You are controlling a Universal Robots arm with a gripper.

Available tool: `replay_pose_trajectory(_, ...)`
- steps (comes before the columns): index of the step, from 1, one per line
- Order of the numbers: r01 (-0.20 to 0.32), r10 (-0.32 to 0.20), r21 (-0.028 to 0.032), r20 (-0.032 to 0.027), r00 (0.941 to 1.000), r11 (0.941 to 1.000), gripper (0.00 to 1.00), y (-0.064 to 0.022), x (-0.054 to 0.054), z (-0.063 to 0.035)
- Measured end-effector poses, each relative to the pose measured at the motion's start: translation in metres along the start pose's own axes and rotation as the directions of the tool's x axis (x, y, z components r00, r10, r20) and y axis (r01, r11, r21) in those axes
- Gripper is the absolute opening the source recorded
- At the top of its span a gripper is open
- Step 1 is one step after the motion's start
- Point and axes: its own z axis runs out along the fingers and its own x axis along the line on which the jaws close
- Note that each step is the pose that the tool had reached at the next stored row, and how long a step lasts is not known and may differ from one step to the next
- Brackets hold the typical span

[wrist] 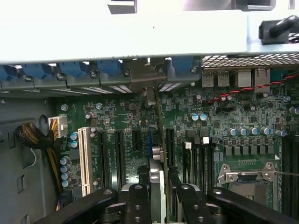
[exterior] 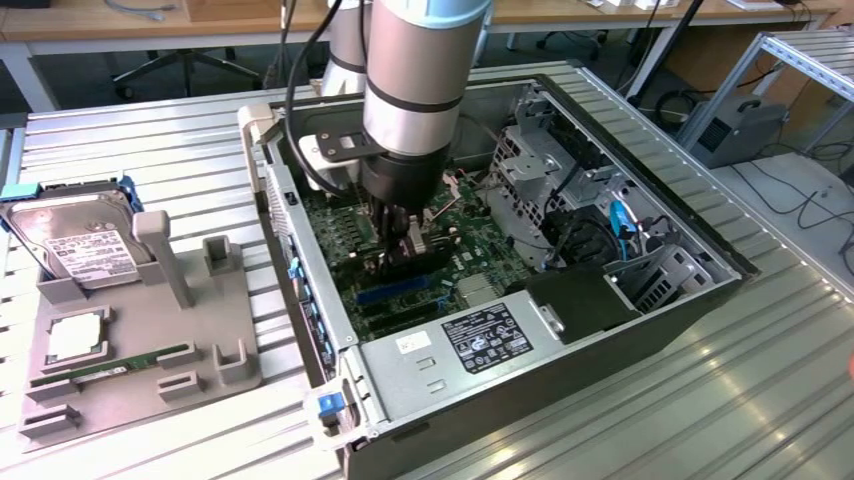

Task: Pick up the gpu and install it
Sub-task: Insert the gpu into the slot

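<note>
table: metal slats [exterior: 160, 140], open computer case [exterior: 694, 300]
gripper [wrist: 159, 196]: half shut, pinching gpu [wrist: 161, 140] edge-on
step: pressing card into board slot
next: straight push down

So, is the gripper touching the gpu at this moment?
Touching. In the wrist view the gripper has its fingers closed against both sides of the gpu, which stands edge-on over the motherboard.

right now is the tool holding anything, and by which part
Yes: the tool grips the thin dark gpu card by its upper edge, card standing edge-on over the green motherboard.
</note>
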Motion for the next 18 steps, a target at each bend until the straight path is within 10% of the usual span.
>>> replay_pose_trajectory(18,-0.003,0.003,-0.0001,-0.0001,1.0000,1.0000,0.27,0.0001,-0.0009,-0.0044)
